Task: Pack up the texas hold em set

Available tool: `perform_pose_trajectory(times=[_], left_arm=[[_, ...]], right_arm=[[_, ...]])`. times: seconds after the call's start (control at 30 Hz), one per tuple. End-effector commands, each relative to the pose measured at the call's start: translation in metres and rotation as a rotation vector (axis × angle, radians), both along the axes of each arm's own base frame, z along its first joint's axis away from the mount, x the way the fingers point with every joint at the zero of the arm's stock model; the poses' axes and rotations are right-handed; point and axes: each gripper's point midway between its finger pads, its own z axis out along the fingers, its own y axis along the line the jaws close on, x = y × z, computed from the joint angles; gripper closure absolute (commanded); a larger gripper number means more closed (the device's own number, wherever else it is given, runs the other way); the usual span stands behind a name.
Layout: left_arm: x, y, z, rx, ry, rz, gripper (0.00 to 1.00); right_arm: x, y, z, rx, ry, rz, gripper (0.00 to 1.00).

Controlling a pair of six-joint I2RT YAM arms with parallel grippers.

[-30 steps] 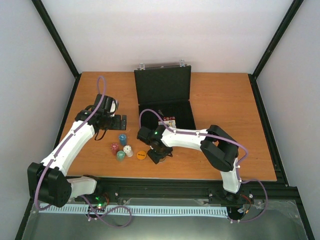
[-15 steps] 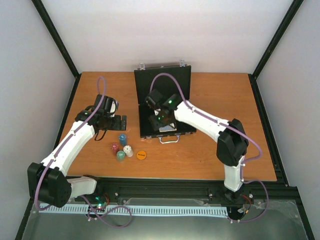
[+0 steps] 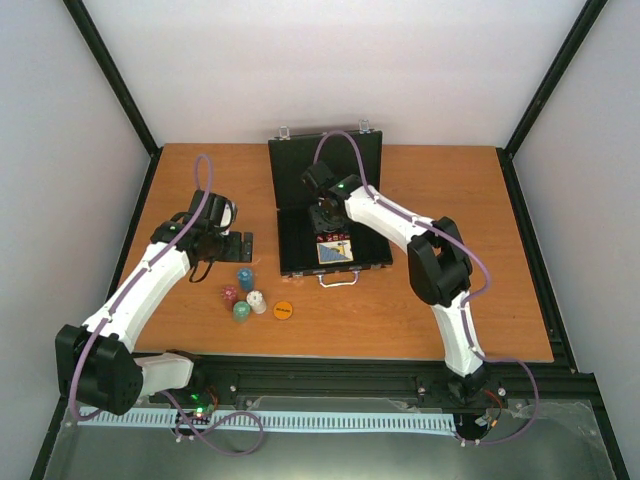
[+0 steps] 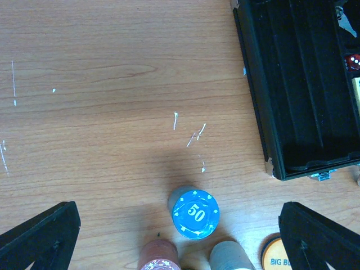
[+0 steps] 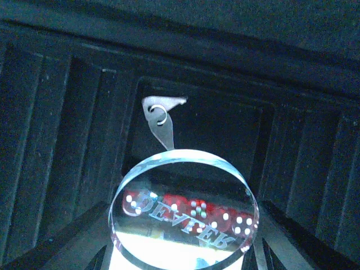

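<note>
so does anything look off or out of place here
Nothing spilled or damaged. The chip stacks and orange disc sit outside the open case on the table, just not packed yet. The right gripper holds the clear disc above the red dice inside the case.

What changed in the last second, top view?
The right gripper, shut on the clear disc, swung from the table front beside the orange disc away to over the tray of the open case. Nothing was let go. The left gripper, open, the chip stacks and the orange disc stayed put.
</note>
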Motion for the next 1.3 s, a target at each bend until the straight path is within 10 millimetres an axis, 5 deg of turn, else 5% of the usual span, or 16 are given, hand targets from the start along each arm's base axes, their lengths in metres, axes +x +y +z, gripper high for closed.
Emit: perform_pose_trajectory(times=[0.0,0.97,1.27], left_arm=[[-0.001,0.002,0.002,0.002,-0.005,0.017,0.00],[0.002,0.005,-0.003,0.018,0.018,0.045,0.00],[0.004,0.003,-0.004,0.012,0.020,0.049,0.00]], right_arm=[[0.025,0.010,0.010,0.043,-0.105,-0.015,0.53],[0.049,-0.014,-0.052,-0.085,-0.067,-0.056,0.52],[0.043,-0.015,-0.062,-0.094,-0.026,-0.033,0.34]])
